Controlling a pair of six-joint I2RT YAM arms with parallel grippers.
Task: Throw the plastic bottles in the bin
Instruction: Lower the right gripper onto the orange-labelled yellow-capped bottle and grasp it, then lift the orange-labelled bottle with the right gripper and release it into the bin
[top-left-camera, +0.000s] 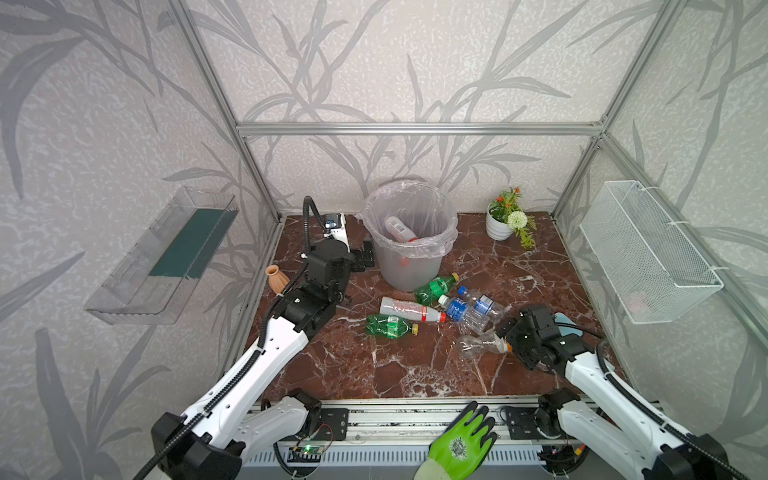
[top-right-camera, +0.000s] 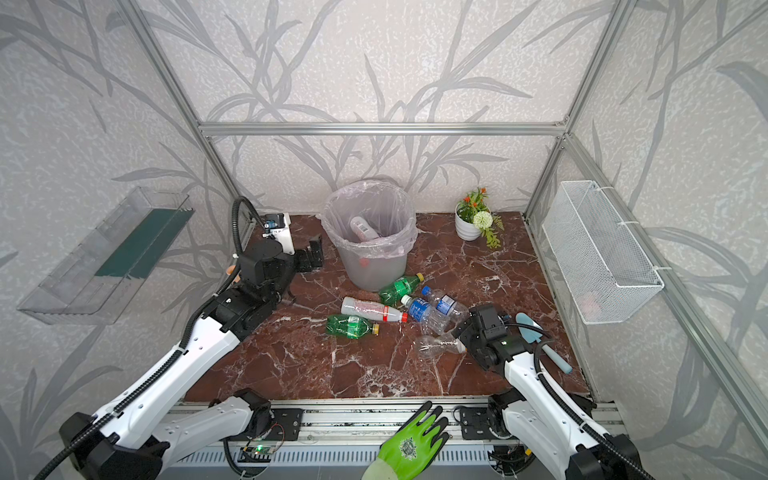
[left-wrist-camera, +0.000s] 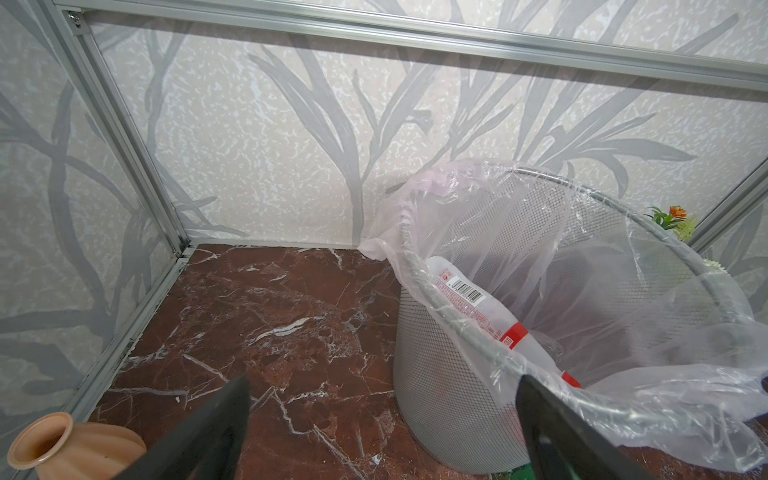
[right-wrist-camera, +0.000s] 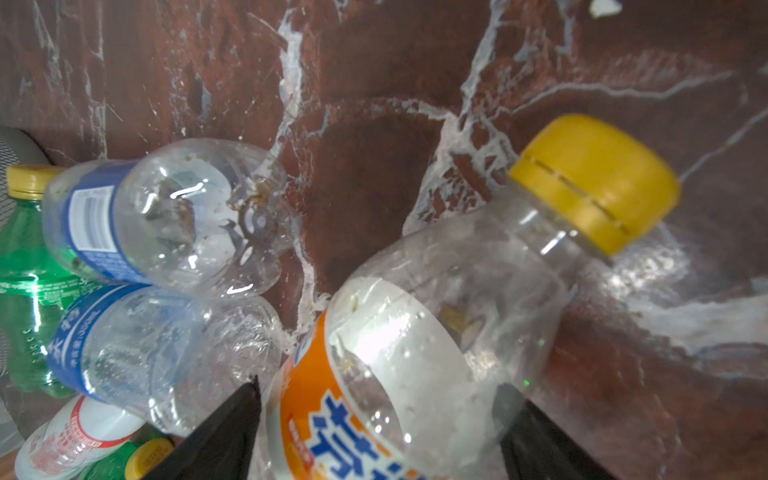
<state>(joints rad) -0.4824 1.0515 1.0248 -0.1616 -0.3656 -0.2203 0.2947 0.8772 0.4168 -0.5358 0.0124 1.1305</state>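
the right gripper (right-wrist-camera: 380, 384) straddles the orange-label bottle (right-wrist-camera: 415, 332), one finger on each side of its body, its yellow cap (right-wrist-camera: 594, 183) pointing away from the wrist. whether the fingers pinch it or only bracket it, i cannot tell. the left gripper (left-wrist-camera: 384, 378) hangs spread wide and empty, with the bin (left-wrist-camera: 428, 386) just ahead of it and off to one side. one white bottle (left-wrist-camera: 469, 299) lies inside.

as i judge it, the bottle is thin, round and slick, so a squeeze may crumple it or squirt it out ahead of the fingers. the blue-label bottles (right-wrist-camera: 158, 216) lie close beside the gripper, and a bump would roll them and the green bottle (right-wrist-camera: 25, 270) beyond. the loose liner bag (left-wrist-camera: 685, 415) droops over the bin's rim and could snag a finger at the drop.

straight up from the gripper looks free. beside the wrist, on the side away from the pile, lie a blue trowel (top-right-camera: 527, 323) and the side rail (top-right-camera: 576, 345), so swinging outward is tight. the pile between gripper and bin sits low, and a raised path should clear it.
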